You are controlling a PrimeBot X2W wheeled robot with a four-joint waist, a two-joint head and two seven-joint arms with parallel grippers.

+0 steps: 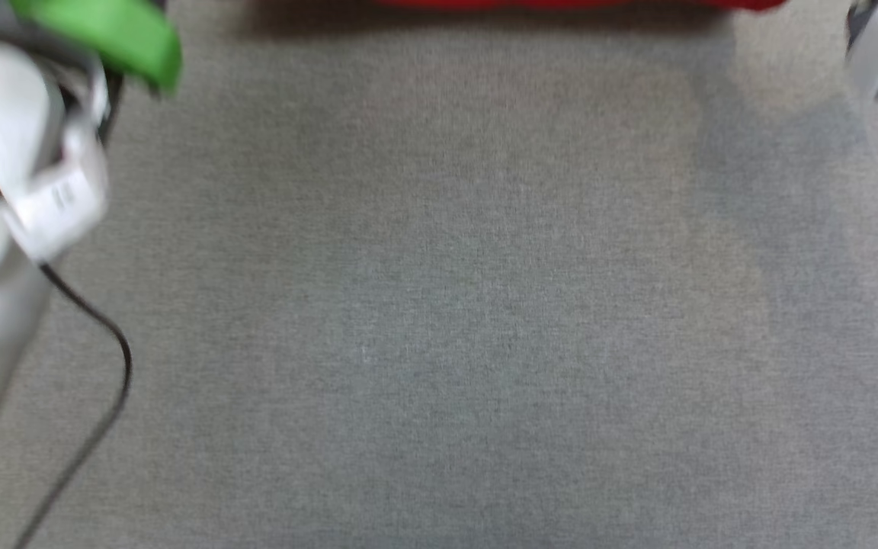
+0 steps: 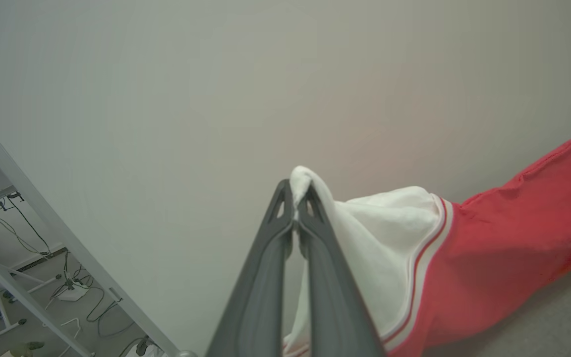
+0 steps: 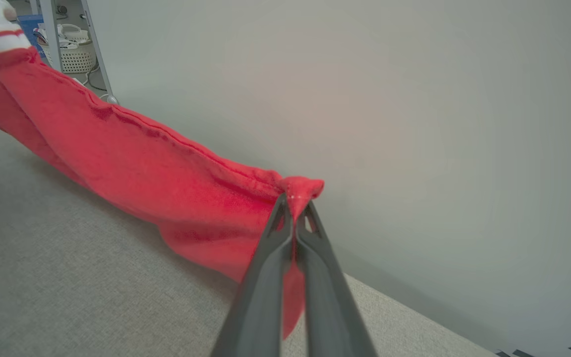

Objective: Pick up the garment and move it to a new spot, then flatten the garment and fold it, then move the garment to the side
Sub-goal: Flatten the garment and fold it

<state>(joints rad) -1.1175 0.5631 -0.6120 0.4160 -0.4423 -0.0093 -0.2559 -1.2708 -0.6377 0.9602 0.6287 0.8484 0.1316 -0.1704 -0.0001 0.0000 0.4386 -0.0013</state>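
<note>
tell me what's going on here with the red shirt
The robot holds the garment up with both arms. The left gripper is shut on the tip of a white sleeve, and the right gripper is shut on a red corner. The cloth hangs stretched between them over the grey surface. It is not yet laid flat or folded.

No legible text or numbers, garment [image 2: 488,258] plain red and white (head view blurred)
</note>
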